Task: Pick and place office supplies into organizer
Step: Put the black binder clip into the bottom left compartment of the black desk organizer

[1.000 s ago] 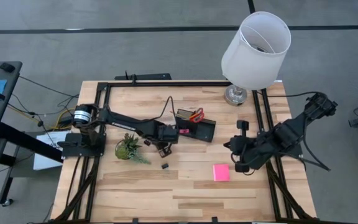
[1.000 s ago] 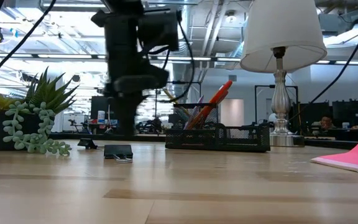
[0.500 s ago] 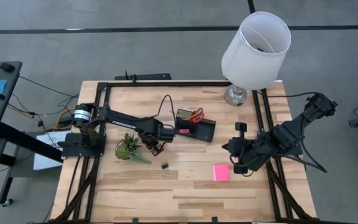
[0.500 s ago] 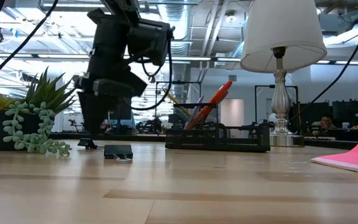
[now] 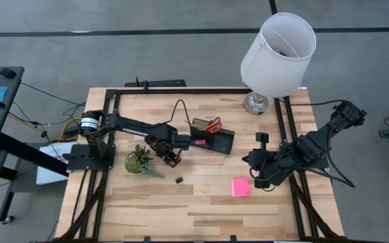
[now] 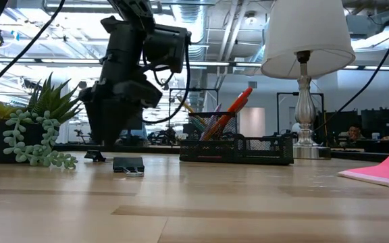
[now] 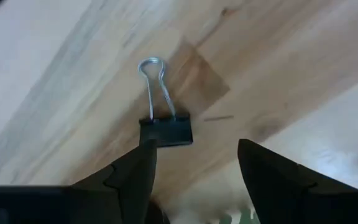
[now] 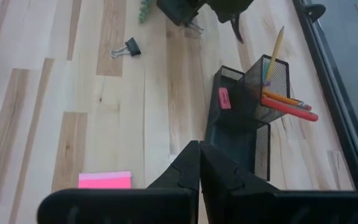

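My left gripper (image 7: 194,163) hovered part open and empty above 1 black binder clip (image 7: 165,130) lying flat on the table (image 7: 55,81). I judged its wire handles might skid from my fingers.

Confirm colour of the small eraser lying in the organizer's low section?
Pink, the small eraser in the black mesh organizer; clearest in right wrist view.

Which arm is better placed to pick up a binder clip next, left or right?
Left. The left hand hangs open directly over a binder clip beside the plant. The right hand is shut and sits across the table, near the pink sticky pad.
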Robot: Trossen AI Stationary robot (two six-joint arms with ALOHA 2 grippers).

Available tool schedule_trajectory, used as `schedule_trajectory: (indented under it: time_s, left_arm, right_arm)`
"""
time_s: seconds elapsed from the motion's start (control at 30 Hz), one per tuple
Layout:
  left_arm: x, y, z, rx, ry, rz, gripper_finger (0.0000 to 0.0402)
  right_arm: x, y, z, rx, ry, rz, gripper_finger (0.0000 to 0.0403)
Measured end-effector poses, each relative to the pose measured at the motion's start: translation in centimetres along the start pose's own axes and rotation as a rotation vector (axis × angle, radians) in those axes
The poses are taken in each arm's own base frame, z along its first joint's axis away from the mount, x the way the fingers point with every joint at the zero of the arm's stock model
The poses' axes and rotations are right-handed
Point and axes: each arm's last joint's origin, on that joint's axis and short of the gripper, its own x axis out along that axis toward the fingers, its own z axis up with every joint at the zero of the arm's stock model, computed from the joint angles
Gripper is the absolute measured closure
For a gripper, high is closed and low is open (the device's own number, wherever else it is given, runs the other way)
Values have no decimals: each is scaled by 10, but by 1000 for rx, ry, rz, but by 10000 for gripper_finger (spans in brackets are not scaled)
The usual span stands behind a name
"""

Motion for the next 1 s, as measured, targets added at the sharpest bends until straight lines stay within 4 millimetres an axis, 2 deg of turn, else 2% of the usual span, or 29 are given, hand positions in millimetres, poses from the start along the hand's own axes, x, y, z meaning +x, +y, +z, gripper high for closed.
schedule_trajectory:
  time_s: [0.23,0.5,1.0]
  left_arm:
    - [8,5,-4,6,92,83,170]
    - [14,-1,0,15,23,14,170]
    - [15,3,-3,41,42,62,170]
  right_arm:
    - [0,0,0,1,-1,1,403]
    - [0,0,0,2,-1,3,403]
    - [0,0,0,3,-2,1,403]
